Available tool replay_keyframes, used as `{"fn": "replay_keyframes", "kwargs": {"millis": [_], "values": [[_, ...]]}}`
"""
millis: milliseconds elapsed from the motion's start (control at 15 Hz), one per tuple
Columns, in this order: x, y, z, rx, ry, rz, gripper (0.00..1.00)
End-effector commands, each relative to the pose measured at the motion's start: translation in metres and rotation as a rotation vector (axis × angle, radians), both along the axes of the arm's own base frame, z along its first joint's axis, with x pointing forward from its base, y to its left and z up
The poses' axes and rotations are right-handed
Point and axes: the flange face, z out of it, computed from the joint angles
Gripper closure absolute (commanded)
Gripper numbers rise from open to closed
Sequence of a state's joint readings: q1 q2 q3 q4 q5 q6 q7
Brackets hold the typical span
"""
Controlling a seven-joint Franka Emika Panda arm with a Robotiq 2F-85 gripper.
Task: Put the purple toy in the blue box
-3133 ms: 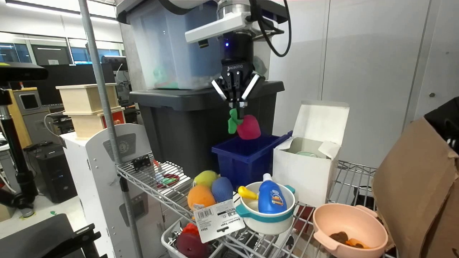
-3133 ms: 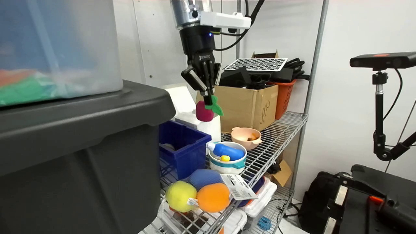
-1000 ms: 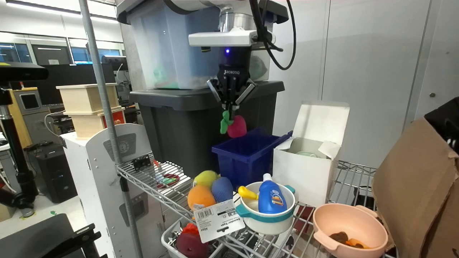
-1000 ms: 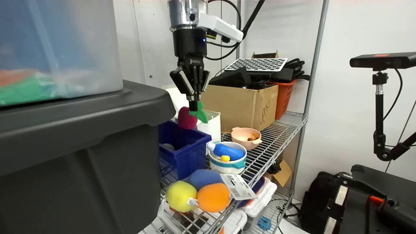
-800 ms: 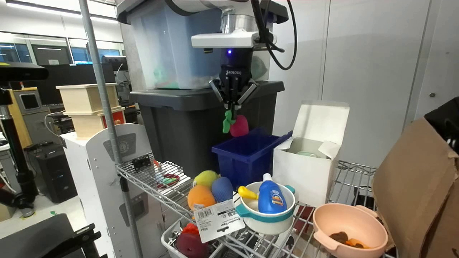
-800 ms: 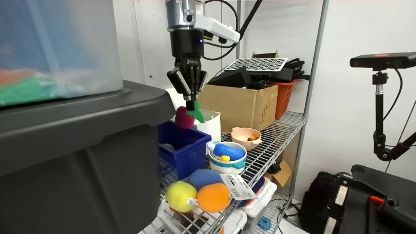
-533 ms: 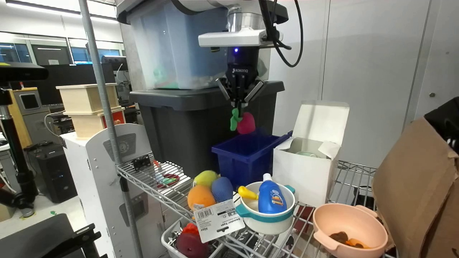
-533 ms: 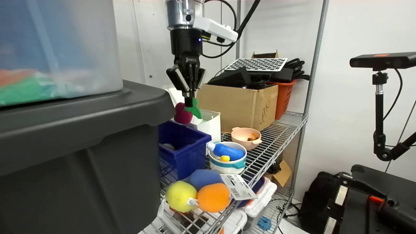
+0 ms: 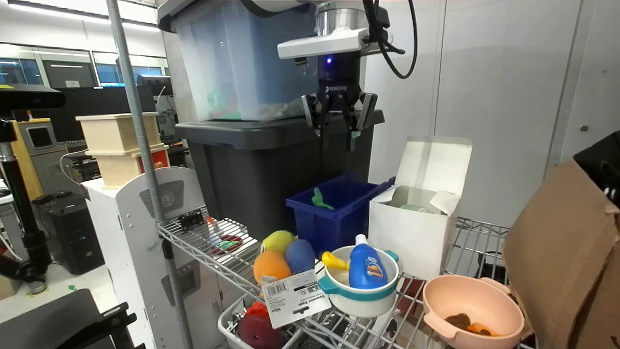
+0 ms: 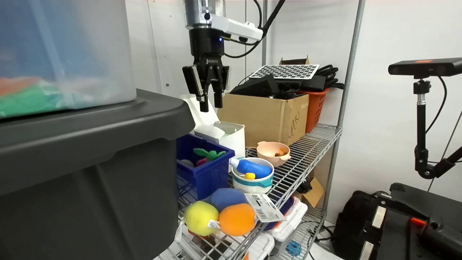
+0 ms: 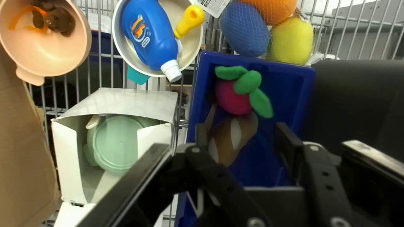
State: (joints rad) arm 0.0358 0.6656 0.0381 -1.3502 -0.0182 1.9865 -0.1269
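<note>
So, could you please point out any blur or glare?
In the wrist view, the pincer looks soft at its tips and a brown-and-white object in the blue box is blurred; in an exterior view, a ceiling strip light glares white.

In both exterior views, the end effector (image 9: 337,140) hung beneath the wrist (image 9: 340,20), pointing down, fingers (image 10: 204,105) spread apart.

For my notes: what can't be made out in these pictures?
Purple toy: in an exterior view, the wall of the blue box hides most of it.
Brown object in the box: wrist view, too blurred to name.
Part of the box's inside: wrist view, behind the pincer.
White tag: wrist view, cut off by top edge.
</note>
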Motion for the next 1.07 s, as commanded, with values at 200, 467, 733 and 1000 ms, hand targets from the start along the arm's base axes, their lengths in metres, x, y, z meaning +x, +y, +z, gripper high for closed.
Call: {"fn": "replay_keyframes", "kwargs": {"millis": [200,467,733,1000], "values": [[0.003,-0.032,0.01,-0.215,-0.036,-0.202,0.0],[-0.015,-0.051,0.006,-0.263,-0.016,-0.281,0.0],[-0.046,-0.06,0.004,-0.264,0.055,-0.313,0.0],[-0.09,-0.06,0.016,-0.262,0.097,-0.323,0.0]]}}
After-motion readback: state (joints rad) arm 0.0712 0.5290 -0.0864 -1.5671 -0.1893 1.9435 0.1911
